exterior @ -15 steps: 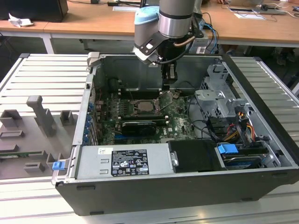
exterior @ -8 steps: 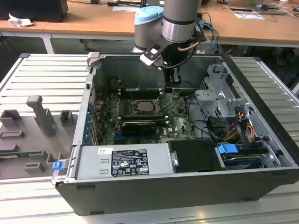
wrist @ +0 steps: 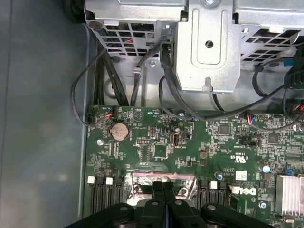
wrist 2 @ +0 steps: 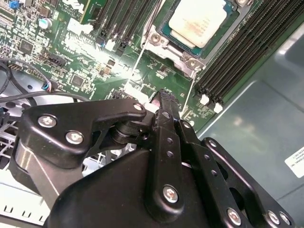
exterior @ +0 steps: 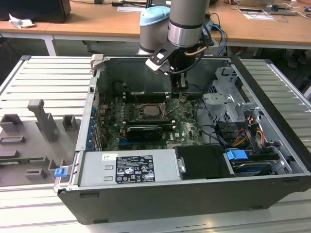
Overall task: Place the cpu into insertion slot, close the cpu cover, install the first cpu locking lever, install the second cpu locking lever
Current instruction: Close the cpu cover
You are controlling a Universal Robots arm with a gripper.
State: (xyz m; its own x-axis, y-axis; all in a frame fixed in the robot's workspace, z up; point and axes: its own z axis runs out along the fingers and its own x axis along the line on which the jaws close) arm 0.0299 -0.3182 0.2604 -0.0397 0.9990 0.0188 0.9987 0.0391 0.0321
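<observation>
The cpu (wrist 2: pixel 197 21) lies flat in the insertion slot (wrist 2: pixel 159 42), pale face up and square to it; it looks seated. A silvery frame (wrist 2: pixel 188 60) hugs the chip's edge. I cannot tell whether it is the cover lying down or the slot's own rim. Two thin wire levers (wrist 2: pixel 134 66) run out from the slot's corners, one on each side of the gripper (wrist 2: pixel 164 95). The gripper's fingers are pressed together with nothing between them. Their tip hovers just beside the slot's edge, between the levers and above the green board (wrist 2: pixel 85 61). Long black memory slots (wrist 2: pixel 237 52) flank the slot.

From this, the work seems to be at the cover or the first lever, with the closed fingers serving as a pusher. To do it well, the tip should bear on metal only — never on the chip's face or the small parts on the board beside the slot. It should push squarely, so a springy wire doesn't slide off the narrow tip. Travel near the slot wants to be slow — the chip must not be nudged out of its seat.
</observation>
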